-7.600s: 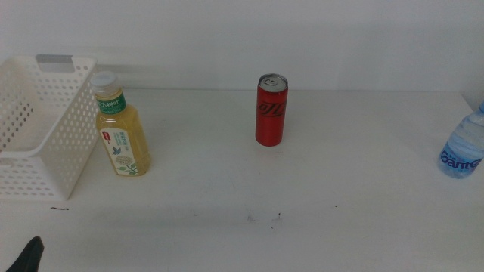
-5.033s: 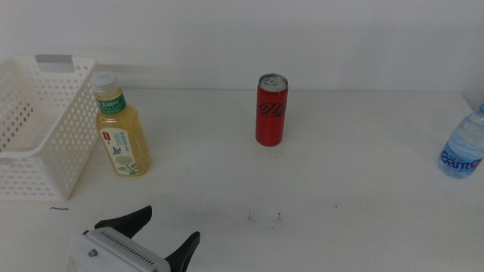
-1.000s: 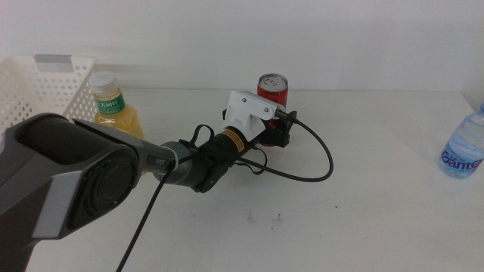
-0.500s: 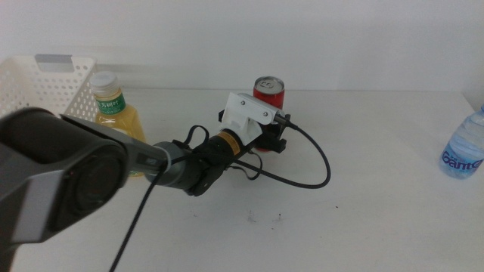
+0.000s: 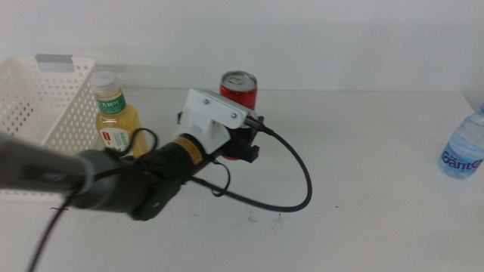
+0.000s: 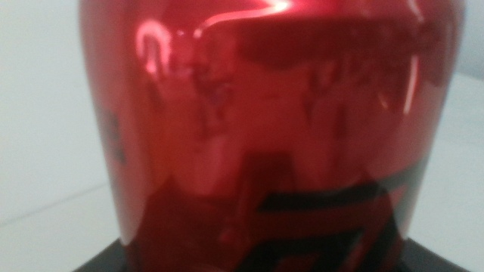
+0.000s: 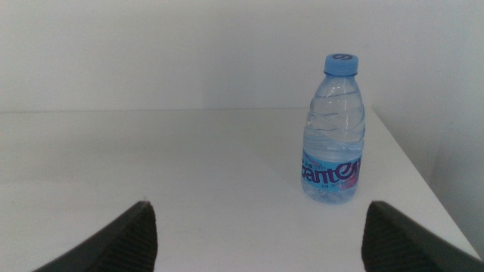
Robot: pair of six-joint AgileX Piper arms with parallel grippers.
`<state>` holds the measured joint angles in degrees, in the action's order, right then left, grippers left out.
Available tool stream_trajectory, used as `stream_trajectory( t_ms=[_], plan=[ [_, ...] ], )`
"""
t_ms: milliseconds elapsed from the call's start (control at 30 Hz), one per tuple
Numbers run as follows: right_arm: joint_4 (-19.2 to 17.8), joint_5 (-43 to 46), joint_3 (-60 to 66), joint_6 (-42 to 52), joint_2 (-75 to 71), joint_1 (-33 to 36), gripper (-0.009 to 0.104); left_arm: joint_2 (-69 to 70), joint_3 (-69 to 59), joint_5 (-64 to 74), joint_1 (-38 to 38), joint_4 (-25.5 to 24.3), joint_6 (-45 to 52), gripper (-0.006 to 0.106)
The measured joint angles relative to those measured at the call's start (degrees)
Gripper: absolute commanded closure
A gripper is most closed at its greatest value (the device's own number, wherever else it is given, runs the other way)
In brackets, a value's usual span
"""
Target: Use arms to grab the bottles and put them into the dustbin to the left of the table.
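Jaws of the left gripper (image 5: 243,145) clamp the red can (image 5: 238,81), lifted near the tea bottle (image 5: 118,121). Swinging toward the dustbin (image 5: 45,113) could topple that bottle. Right gripper (image 7: 257,227) waits, jaws wide.

Robot lab or test bench, not a home. Plain white table (image 5: 378,196) against a bare white wall (image 5: 302,38), no decor. Grey-and-black robot arm (image 5: 113,181) with cable (image 5: 299,177) reaches over the table. Staged props near the arm: white perforated dustbin (image 5: 38,113), tea bottle (image 5: 115,113), red can (image 5: 238,83), water bottle (image 7: 335,132).
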<state>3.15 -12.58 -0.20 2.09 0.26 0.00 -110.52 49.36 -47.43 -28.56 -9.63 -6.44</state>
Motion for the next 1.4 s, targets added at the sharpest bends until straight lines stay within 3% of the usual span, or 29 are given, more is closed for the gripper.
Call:
stream_trajectory(
  t_ms=[433,800,1200,1300,1400],
  plan=[
    [0.0,0.0,0.0,0.0,0.0,0.0,0.003,24.0,-10.7,15.0,0.0,1.4,0.5,0.072],
    [0.0,0.0,0.0,0.0,0.0,0.0,0.003,41.4,-12.8,36.9,0.0,2.8,-0.4,0.072],
    [0.0,0.0,0.0,0.0,0.0,0.0,0.003,43.6,2.2,66.2,3.8,3.0,-1.4,0.072],
    [0.0,0.0,0.0,0.0,0.0,0.0,0.003,42.7,6.0,70.7,7.2,6.6,2.7,0.072],
    [0.0,0.0,0.0,0.0,0.0,0.0,0.003,40.6,9.6,76.3,12.0,14.0,12.8,0.072]
  ],
)
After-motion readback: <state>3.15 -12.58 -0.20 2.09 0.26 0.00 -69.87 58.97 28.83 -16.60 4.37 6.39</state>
